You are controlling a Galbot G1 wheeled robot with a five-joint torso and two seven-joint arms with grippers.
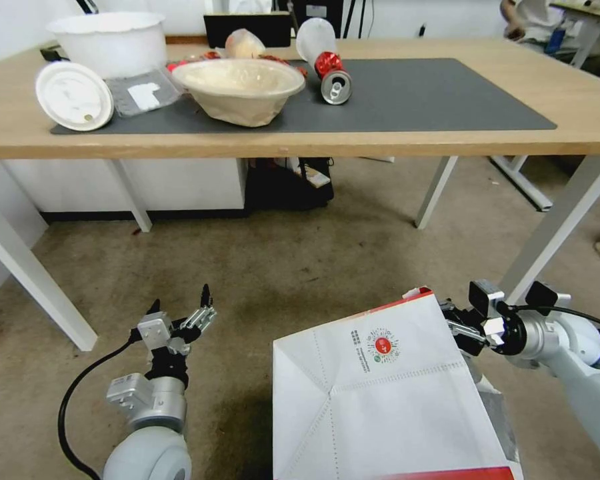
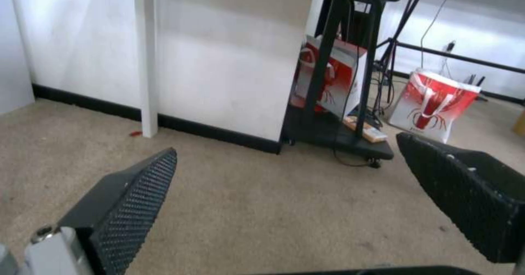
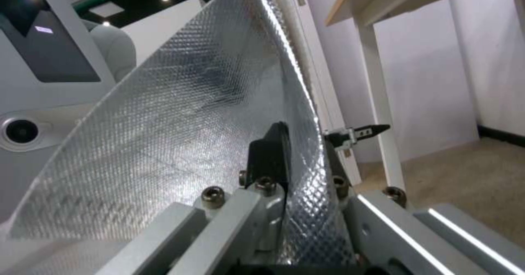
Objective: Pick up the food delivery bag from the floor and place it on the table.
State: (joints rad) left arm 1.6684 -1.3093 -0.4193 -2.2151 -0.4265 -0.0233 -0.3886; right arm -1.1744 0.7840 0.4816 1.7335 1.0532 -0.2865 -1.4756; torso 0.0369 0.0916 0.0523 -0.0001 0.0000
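Right end effector (image 1: 461, 328) pinches the food delivery bag (image 1: 380, 400) by its thin rim; it looks light and bendy. Left end effector (image 1: 183, 313) is spread wide.

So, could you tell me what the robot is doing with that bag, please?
The right gripper has its jaws shut on the upper edge of the food delivery bag, one jaw against its foil lining. The bag is low in front of the robot, short of the table. The left gripper hovers over the floor, open and empty.
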